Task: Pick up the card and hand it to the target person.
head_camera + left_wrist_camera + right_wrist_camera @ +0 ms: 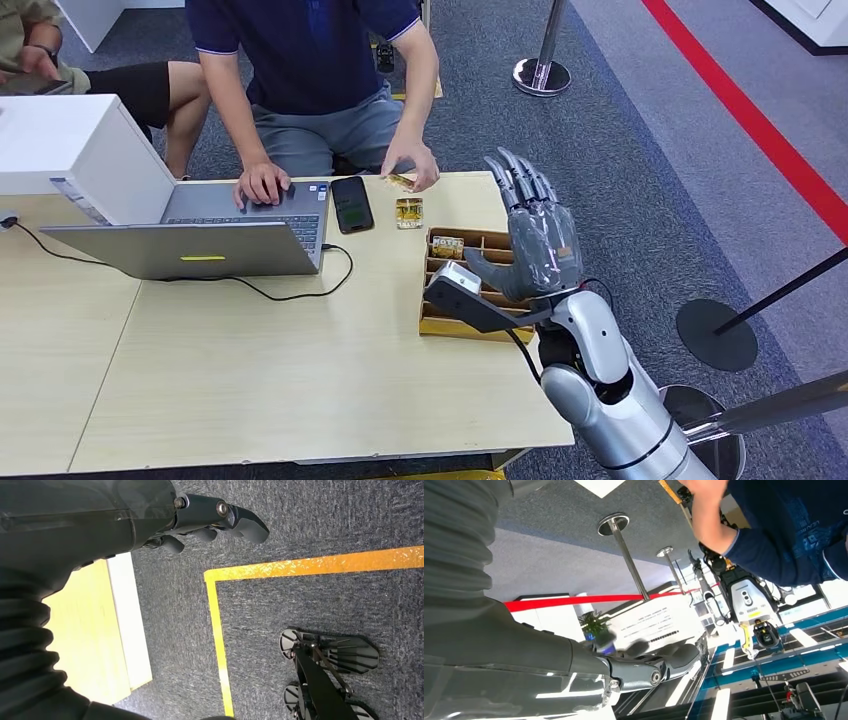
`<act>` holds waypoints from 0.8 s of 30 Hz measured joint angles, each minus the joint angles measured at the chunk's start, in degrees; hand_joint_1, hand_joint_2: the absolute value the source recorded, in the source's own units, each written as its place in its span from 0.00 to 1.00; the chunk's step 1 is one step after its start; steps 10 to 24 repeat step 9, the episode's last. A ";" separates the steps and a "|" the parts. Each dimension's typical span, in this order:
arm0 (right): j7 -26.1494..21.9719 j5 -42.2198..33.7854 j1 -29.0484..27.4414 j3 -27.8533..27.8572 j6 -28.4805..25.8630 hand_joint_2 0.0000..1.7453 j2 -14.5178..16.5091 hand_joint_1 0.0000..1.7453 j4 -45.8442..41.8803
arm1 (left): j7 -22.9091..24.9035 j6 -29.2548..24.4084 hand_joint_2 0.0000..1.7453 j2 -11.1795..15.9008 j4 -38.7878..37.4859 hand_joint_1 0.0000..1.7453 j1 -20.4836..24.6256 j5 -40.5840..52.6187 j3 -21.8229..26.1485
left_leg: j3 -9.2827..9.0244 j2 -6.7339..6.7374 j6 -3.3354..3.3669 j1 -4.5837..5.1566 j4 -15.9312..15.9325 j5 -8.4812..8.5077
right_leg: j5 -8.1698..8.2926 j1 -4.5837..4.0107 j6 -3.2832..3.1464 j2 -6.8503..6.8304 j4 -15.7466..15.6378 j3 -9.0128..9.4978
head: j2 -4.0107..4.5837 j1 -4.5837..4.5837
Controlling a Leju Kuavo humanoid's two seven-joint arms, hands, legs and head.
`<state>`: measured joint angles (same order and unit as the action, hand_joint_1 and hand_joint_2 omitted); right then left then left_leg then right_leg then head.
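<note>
Right hand (pixel 540 245) fingers spread, seemingly empty, above wooden table (pixel 250 380); grey carpet (pixel 640 170) around.

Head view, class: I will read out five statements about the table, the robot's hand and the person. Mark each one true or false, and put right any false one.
1. The robot's right hand is raised above the wooden box, fingers spread. True.
2. The right hand holds a card. False: it holds nothing.
3. The person's hand holds a small gold card at the table's far edge. True.
4. The phone lies inside the wooden box. False: it lies on the table, between the laptop and a small clear case.
5. The laptop is closed. False: it is open, and the person's other hand rests on it.
</note>
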<state>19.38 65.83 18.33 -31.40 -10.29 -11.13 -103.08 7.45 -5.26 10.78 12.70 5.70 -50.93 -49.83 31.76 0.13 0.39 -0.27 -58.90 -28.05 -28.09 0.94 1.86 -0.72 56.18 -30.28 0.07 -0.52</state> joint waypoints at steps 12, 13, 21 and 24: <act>-15.52 -33.73 -3.46 6.97 -10.74 1.00 0.09 0.00 0.29 | -0.35 -0.26 0.00 0.00 0.00 0.00 -0.01 0.01 0.00 | 0.04 -0.01 0.01 0.01 0.00 -0.01 | 0.00 0.01 0.00 -0.04 -0.02 -0.04 | 0.00 0.01; -15.52 -33.73 -3.46 6.97 -10.74 1.00 0.09 0.00 0.29 | -0.35 -0.26 0.00 0.00 0.00 0.00 -0.01 0.01 0.00 | 0.04 -0.01 0.01 0.01 0.00 -0.01 | 0.00 0.01 0.00 -0.04 -0.02 -0.04 | 0.00 0.01; -15.52 -33.73 -3.46 6.97 -10.74 1.00 0.09 0.00 0.29 | -0.35 -0.26 0.00 0.00 0.00 0.00 -0.01 0.01 0.00 | 0.04 -0.01 0.01 0.01 0.00 -0.01 | 0.00 0.01 0.00 -0.04 -0.02 -0.04 | 0.00 0.01; -15.52 -33.73 -3.46 6.97 -10.74 1.00 0.09 0.00 0.29 | -0.35 -0.26 0.00 0.00 0.00 0.00 -0.01 0.01 0.00 | 0.04 -0.01 0.01 0.01 0.00 -0.01 | 0.00 0.01 0.00 -0.04 -0.02 -0.04 | 0.00 0.01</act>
